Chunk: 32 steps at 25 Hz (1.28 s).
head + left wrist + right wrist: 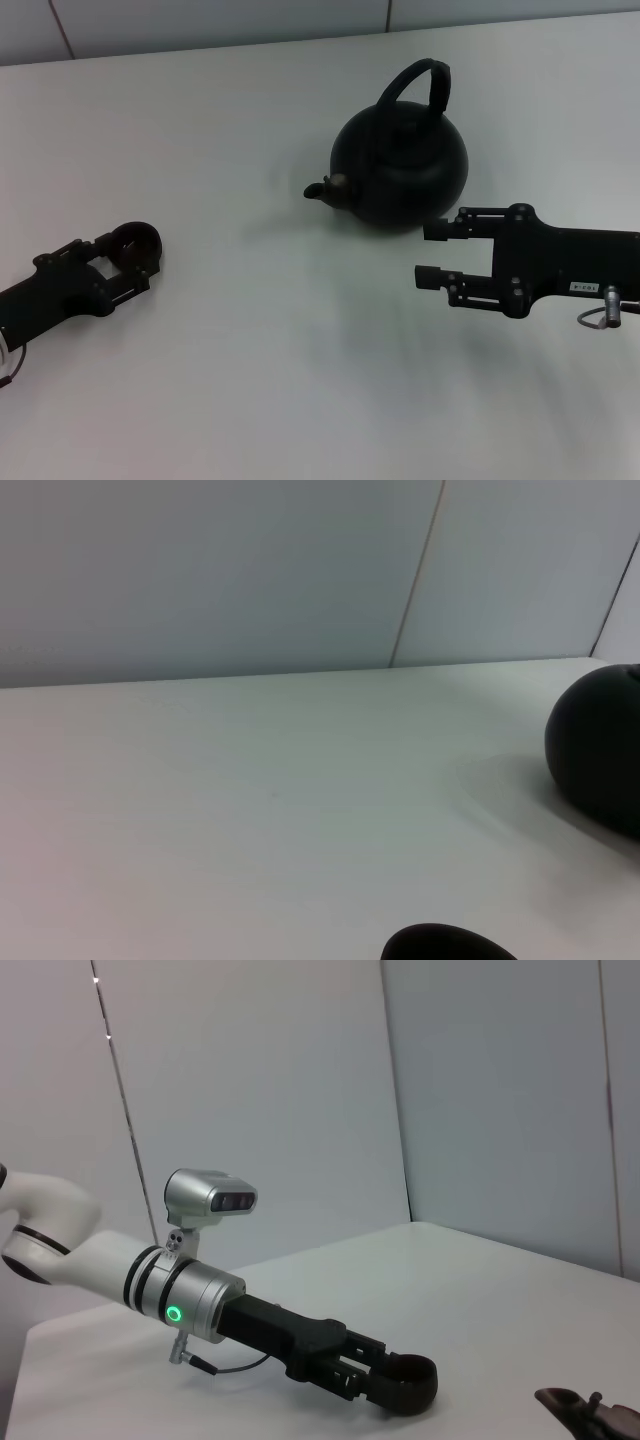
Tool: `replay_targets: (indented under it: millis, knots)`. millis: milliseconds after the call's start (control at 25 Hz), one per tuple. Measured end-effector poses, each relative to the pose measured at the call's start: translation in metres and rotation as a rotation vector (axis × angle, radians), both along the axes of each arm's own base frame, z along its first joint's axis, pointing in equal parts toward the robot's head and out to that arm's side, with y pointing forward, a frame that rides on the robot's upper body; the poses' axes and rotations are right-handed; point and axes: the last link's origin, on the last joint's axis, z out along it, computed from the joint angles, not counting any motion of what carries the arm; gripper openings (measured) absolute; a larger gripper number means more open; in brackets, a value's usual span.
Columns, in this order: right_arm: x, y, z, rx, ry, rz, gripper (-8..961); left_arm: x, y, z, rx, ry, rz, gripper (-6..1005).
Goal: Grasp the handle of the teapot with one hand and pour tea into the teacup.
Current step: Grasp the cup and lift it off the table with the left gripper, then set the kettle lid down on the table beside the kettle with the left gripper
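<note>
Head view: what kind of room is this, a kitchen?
Probably a robot test room, not a kitchen: a bare white table, plain panelled walls, and only a black teapot and a teacup set out.

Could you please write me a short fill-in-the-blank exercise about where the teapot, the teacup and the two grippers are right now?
1. The left gripper is closed around the ____.
2. The right gripper is open beside the ____, gripping nothing.
3. The teapot's spout points toward the robot's ____ side.

Missing words: teacup; teapot; left
</note>
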Motion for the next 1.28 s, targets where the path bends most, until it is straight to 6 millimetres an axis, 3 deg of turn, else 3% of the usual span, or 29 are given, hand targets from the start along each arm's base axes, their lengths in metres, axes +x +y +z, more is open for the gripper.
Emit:
replay_targets:
  millis: [160,360,640,680,880,1280]
  knots:
    - [0.0,0.0,0.0,0.002,0.002,-0.002,579,0.001,0.001,0.0,0.0,0.0,-0.003,774]
    - [0.0,0.001,0.0,0.003,0.001,-0.001,579,0.002,0.001,0.0,-0.001,-0.003,-0.007,691]
    - [0.0,0.001,0.0,0.003,0.001,0.0,579,0.014,0.004,-0.001,-0.017,-0.045,-0.05,691]
    - [0.0,0.001,0.0,0.003,0.001,0.0,579,0.025,0.007,-0.005,-0.034,-0.071,-0.085,691]
    - [0.0,0.0,-0.001,-0.003,0.008,-0.005,579,0.041,0.01,-0.019,-0.102,-0.074,-0.141,691]
    - [0.0,-0.001,-0.003,-0.007,0.013,-0.007,579,0.051,0.01,-0.032,-0.152,-0.086,-0.158,692]
